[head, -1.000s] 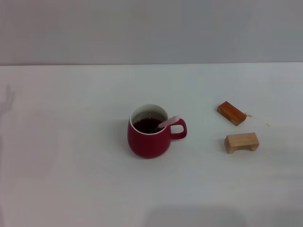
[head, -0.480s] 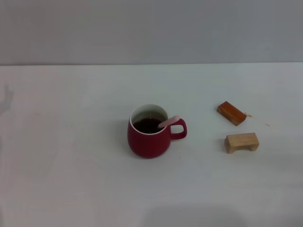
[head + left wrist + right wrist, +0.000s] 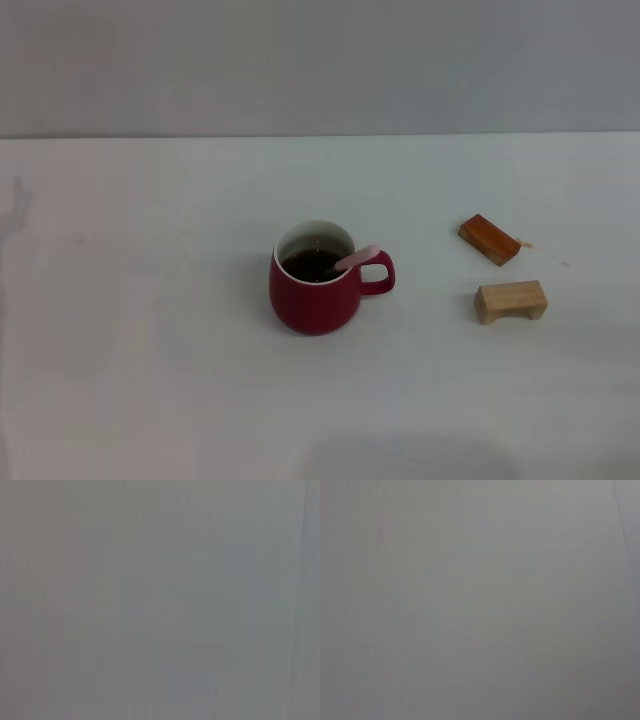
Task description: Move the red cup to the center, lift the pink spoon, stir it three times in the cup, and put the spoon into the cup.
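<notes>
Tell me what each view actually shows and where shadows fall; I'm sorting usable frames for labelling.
Head view: even, soft light; red cup with pink spoon inside, clear; faint shadow at the table's left edge and another along the bottom edge. Left wrist view: featureless grey, nothing to label. Right wrist view: the same blank grey.

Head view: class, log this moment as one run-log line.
red cup: table centre | pink spoon: in cup, leaning on rim | grippers: out of view

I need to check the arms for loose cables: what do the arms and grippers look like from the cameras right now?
Neither arm nor gripper appears in any view, so colours, cables and markings cannot be described. Both wrist views show only a blank grey surface. The head view shows just the squat dark-red ceramic cup with the pink-handled spoon in it, and two small wooden blocks on the white table.
</notes>
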`<state>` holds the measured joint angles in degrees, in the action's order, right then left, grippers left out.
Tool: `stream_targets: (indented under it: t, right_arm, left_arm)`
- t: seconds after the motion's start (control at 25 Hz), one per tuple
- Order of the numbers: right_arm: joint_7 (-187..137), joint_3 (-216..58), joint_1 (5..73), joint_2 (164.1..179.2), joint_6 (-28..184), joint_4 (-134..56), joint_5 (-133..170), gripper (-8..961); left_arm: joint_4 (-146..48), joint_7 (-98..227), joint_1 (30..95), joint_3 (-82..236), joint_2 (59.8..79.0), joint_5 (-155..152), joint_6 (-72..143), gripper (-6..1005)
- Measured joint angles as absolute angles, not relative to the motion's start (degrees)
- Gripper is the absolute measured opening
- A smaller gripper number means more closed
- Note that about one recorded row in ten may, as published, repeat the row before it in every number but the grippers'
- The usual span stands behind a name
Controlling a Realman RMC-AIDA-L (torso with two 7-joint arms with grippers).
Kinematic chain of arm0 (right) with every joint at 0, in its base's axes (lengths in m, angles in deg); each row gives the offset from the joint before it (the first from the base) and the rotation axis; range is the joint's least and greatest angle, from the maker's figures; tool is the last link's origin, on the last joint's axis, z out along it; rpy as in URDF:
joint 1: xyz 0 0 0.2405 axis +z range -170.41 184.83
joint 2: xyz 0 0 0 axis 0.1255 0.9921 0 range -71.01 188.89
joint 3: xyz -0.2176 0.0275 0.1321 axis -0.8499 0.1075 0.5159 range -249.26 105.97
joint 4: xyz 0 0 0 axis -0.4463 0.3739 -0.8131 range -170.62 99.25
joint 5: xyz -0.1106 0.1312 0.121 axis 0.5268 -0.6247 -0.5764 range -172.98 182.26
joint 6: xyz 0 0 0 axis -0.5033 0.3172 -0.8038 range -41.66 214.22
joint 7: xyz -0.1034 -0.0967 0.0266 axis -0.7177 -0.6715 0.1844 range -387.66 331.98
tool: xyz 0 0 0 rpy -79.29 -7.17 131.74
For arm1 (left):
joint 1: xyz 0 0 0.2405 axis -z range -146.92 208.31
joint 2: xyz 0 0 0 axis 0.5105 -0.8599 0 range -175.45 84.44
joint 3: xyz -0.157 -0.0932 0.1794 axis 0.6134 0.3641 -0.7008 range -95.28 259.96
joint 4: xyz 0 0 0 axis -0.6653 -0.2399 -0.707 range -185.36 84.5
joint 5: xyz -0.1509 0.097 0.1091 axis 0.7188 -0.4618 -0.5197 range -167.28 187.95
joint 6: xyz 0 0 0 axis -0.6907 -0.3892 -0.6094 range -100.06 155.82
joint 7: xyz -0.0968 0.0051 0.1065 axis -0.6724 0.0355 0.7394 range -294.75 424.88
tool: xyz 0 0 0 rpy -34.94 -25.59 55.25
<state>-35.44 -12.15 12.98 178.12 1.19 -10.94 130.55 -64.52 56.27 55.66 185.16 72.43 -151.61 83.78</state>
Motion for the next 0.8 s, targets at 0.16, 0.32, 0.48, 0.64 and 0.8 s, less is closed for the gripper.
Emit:
stream_targets:
  t: [0.16,0.32,0.48,0.64,0.8]
  right_arm:
    - [-35.5,-12.1,13.2,178.12,1.2,-11.6,130.6,276]
    - [-35.5,-12.1,13.3,178.12,1.2,-11.7,130.6,281]
    - [-35.5,-12.1,13.4,178.11,1.4,-11.7,130.5,286]
    - [-35.5,-12.1,13.4,177.86,1.9,-11.5,130.8,291]
    - [-35.2,-12.1,13.4,177.51,5.4,-10.4,131.6,296]
  left_arm:
    - [-64.4,57.1,56.1,185.1,72.45,-151.6,83.8,846]
    - [-64.3,57.5,56.3,185.0,72.56,-151.6,83.8,846]
    - [-64.3,57.6,56.4,185.0,72.62,-151.5,83.8,846]
    - [-64.4,57.6,56.4,185.1,72.67,-151.5,83.8,846]
    - [-64.4,57.4,56.2,185.2,72.7,-151.5,83.8,846]
